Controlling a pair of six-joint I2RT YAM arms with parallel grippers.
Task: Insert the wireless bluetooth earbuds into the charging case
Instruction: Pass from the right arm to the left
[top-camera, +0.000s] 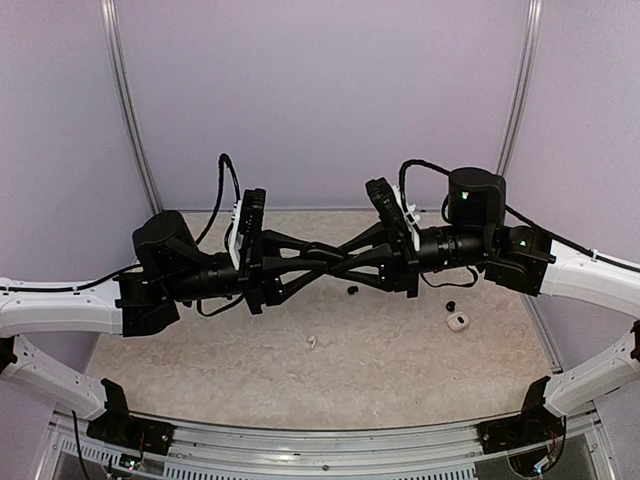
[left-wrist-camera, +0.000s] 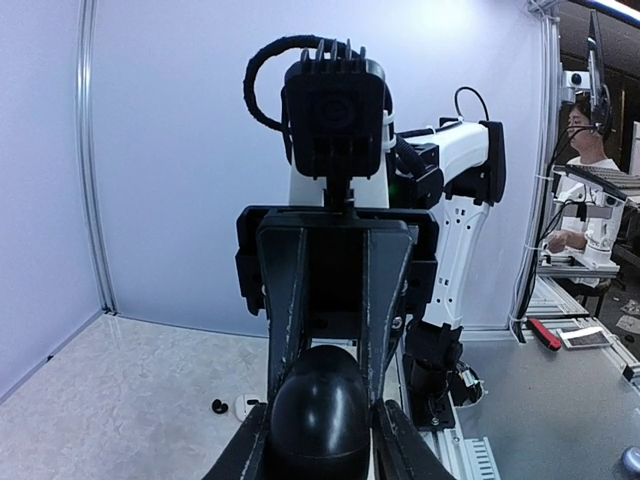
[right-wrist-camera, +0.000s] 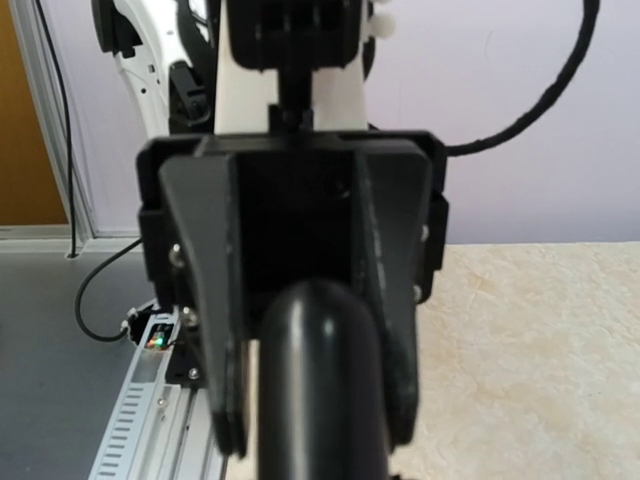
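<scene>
A glossy black egg-shaped charging case (left-wrist-camera: 320, 415) is held in the air between both grippers over the middle of the table. It also shows in the right wrist view (right-wrist-camera: 320, 385). My left gripper (left-wrist-camera: 320, 445) is partly open around its sides. My right gripper (right-wrist-camera: 320, 450) meets it from the opposite side, and its long fingers (left-wrist-camera: 285, 300) flank the case. In the top view the two grippers (top-camera: 330, 262) cross and hide the case. A black earbud (top-camera: 352, 290) lies just below the crossing. A second black earbud (top-camera: 450, 306) lies to the right. A white earbud (top-camera: 311, 342) lies nearer the front.
A small white rounded piece (top-camera: 458, 321) lies beside the right black earbud; both also show in the left wrist view (left-wrist-camera: 245, 406). I cannot tell whether it is a bud or a case. Purple walls close the back and sides. A metal rail (top-camera: 320, 455) runs along the near edge.
</scene>
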